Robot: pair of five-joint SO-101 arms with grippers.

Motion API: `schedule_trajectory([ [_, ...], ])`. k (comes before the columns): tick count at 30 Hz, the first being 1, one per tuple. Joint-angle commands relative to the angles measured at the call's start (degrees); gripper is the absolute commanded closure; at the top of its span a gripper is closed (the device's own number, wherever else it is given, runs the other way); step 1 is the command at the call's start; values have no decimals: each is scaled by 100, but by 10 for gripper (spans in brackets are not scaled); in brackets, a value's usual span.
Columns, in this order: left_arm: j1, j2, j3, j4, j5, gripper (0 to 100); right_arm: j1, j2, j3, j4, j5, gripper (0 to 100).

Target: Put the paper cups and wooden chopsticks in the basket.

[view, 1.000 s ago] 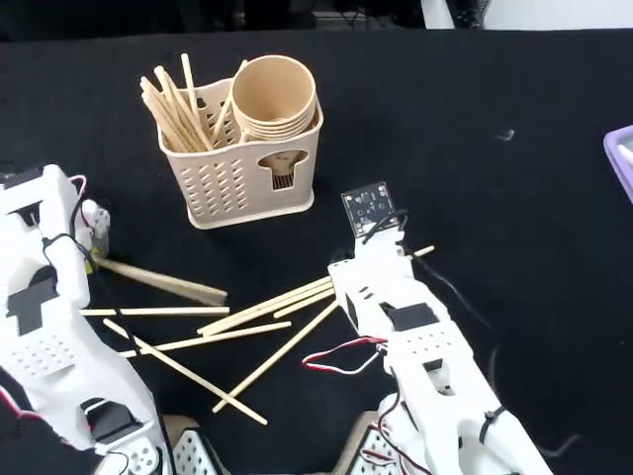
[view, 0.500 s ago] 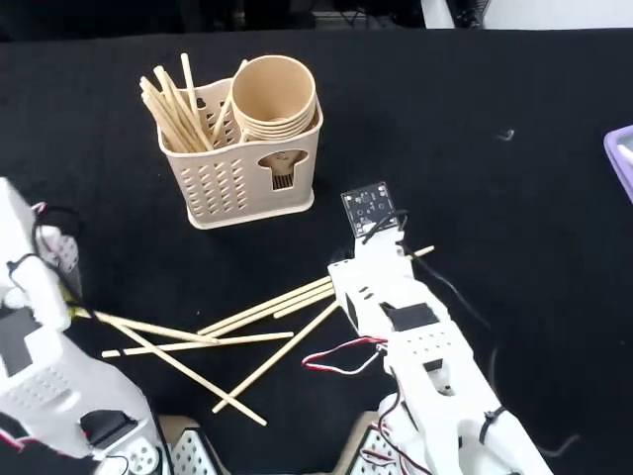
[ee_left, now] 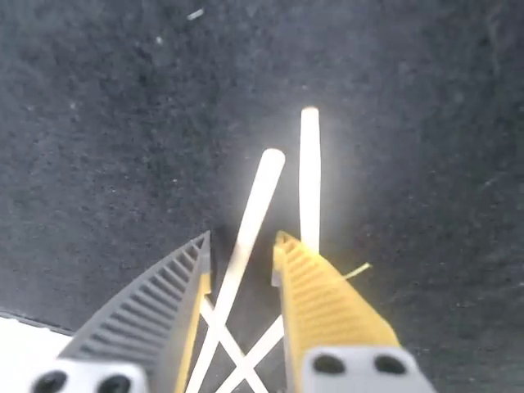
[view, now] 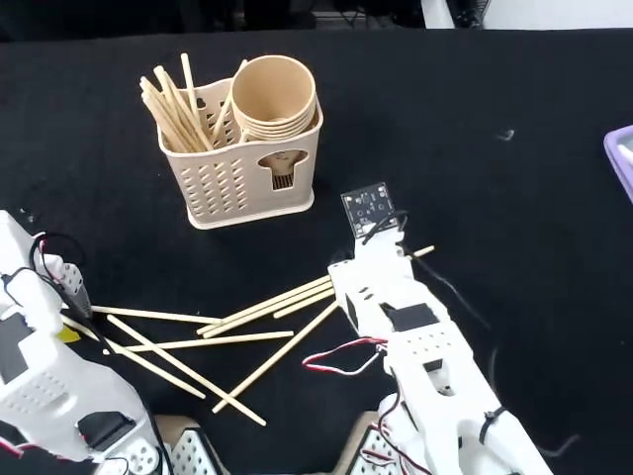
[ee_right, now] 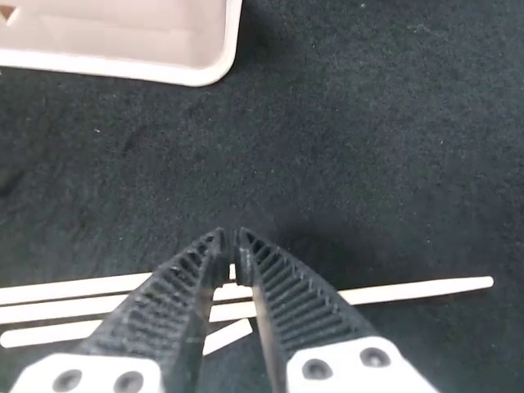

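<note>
matt cloth table (view: 514, 247), smooth wooden chopsticks (view: 267, 302), seemingly plastic basket (view: 242, 183).

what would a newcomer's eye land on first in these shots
First the beige basket at the far side of the black table, already holding a stack of paper cups and a bundle of chopsticks. Next come the loose chopsticks scattered on the table between the two arms. In the left wrist view, the left claw stands open astride one of them.
</note>
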Motion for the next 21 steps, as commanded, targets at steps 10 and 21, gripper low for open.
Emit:
schedule_trajectory([
  [10, -48, -290, -330, 651, -264, 855, -79, -127, -22, -132, 44, 969],
  [21, -4, -466, -558, 914, -422, 838, -79, -127, -22, -132, 44, 969],
])
